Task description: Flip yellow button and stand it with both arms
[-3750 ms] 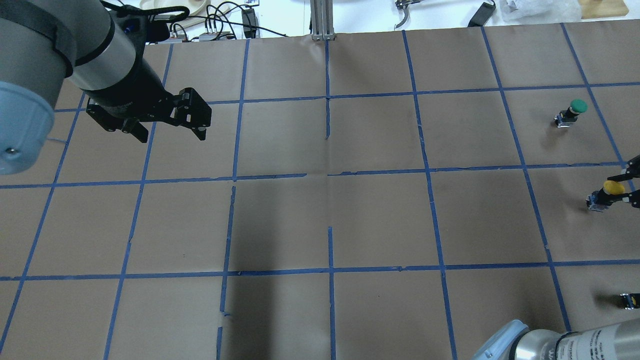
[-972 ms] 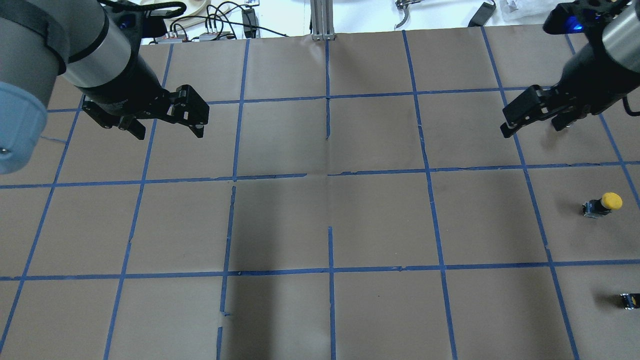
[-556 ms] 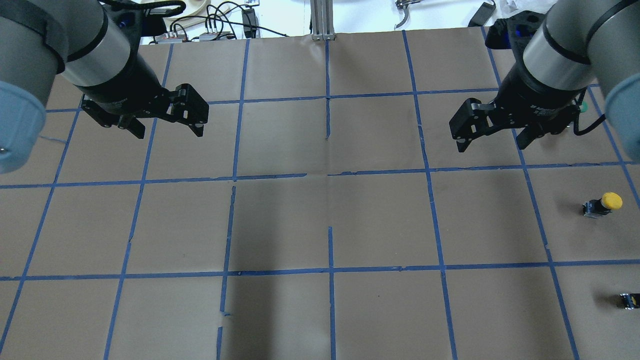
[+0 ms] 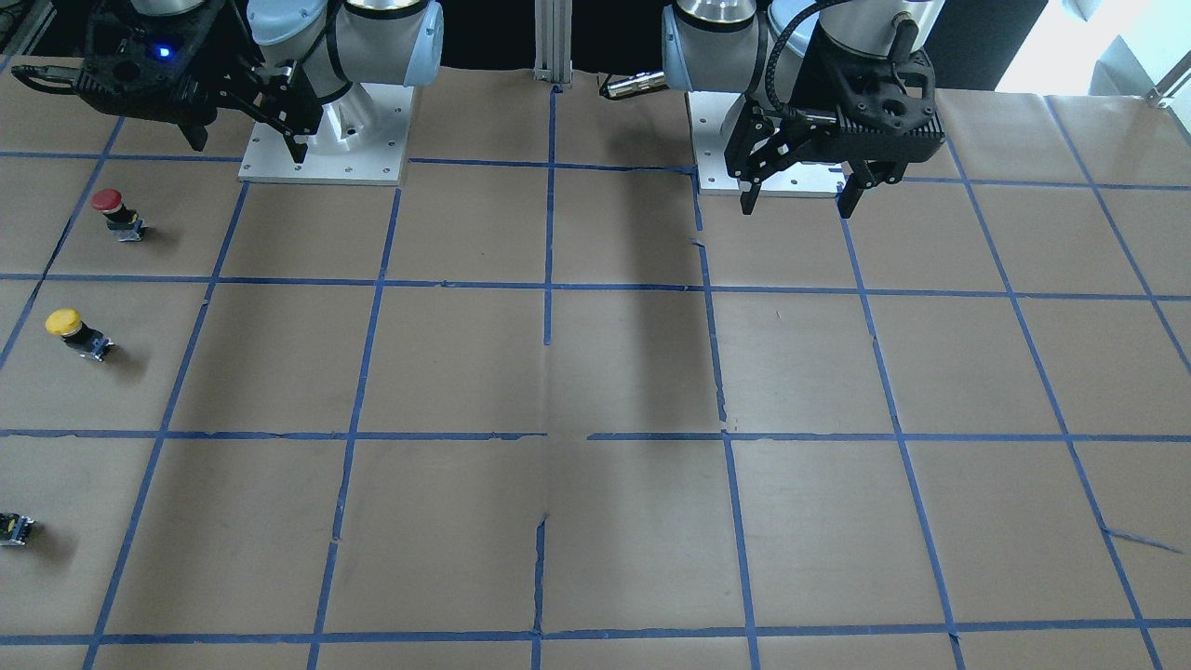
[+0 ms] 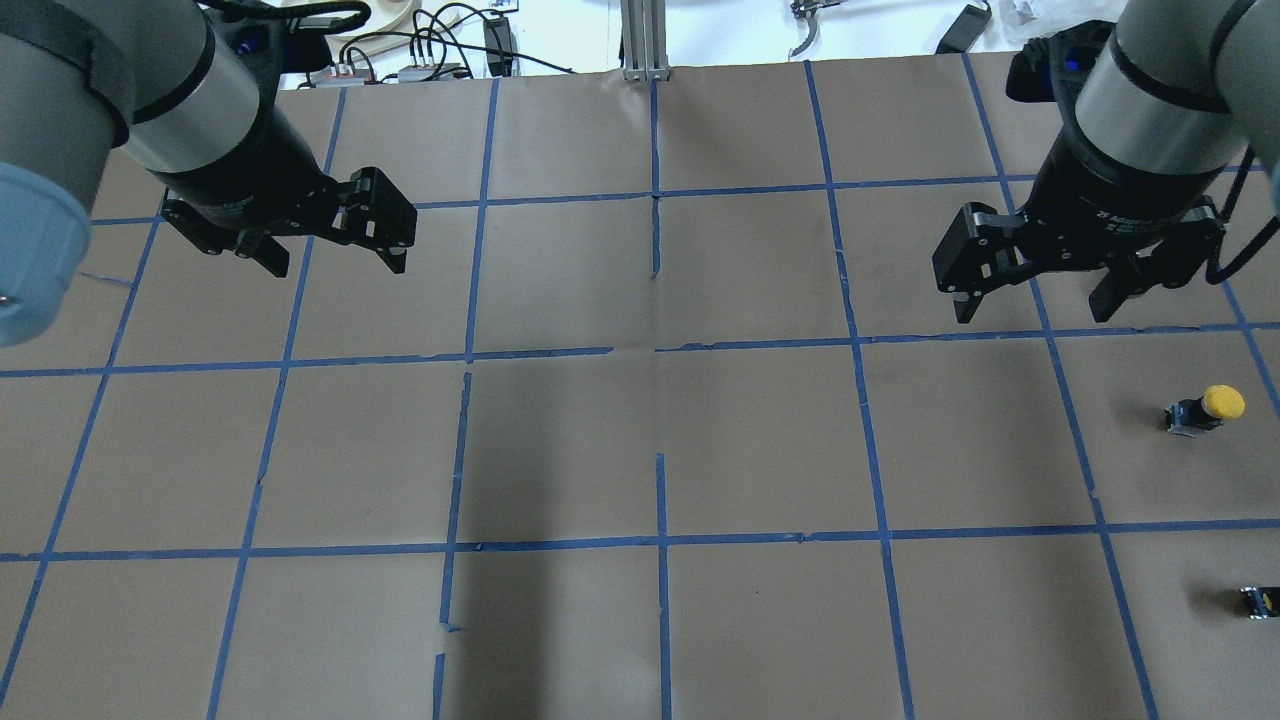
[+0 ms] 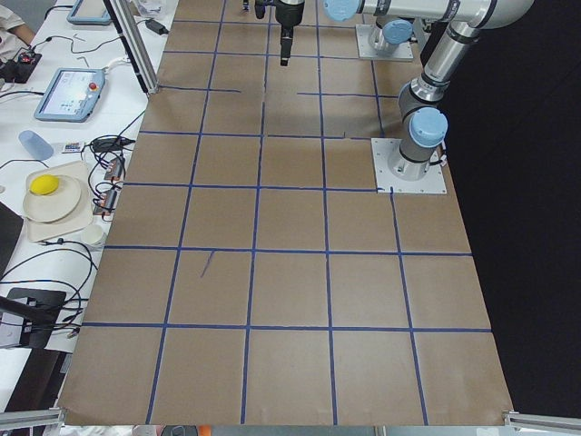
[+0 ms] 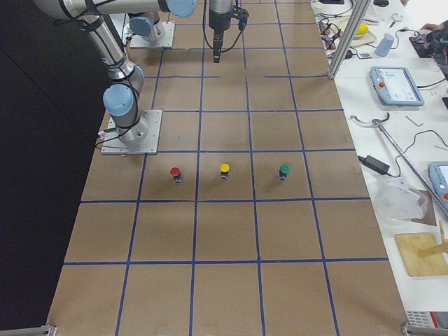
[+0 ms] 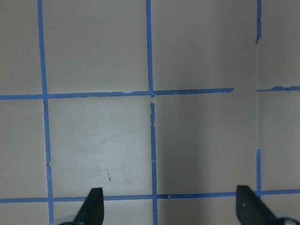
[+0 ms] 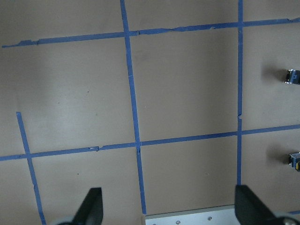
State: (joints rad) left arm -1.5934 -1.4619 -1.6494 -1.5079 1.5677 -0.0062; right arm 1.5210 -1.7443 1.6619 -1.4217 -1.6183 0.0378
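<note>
The yellow button [image 5: 1207, 408] stands cap-up and alone on the brown paper at the far right of the overhead view. It also shows in the front view [image 4: 71, 331] and the right side view [image 7: 224, 170]. My right gripper [image 5: 1035, 312] hangs open and empty above the table, up and to the left of the button, apart from it; it sits at the top left of the front view [image 4: 248, 147]. My left gripper [image 5: 335, 262] hangs open and empty far across the table [image 4: 796, 207]. Both wrist views show wide-apart fingertips [image 8: 93, 206] [image 9: 92, 206] over bare paper.
A red button [image 4: 110, 209] and a green button [image 7: 284, 171] stand on either side of the yellow one; my right arm hides the green one in the overhead view. A small dark block [image 5: 1258, 600] sits at the right edge. Blue tape grids the paper.
My right gripper, around the yellow button 3.8 s ago, has let go and risen. Over the last second it swung left, then back right a little. The left arm barely moved.
</note>
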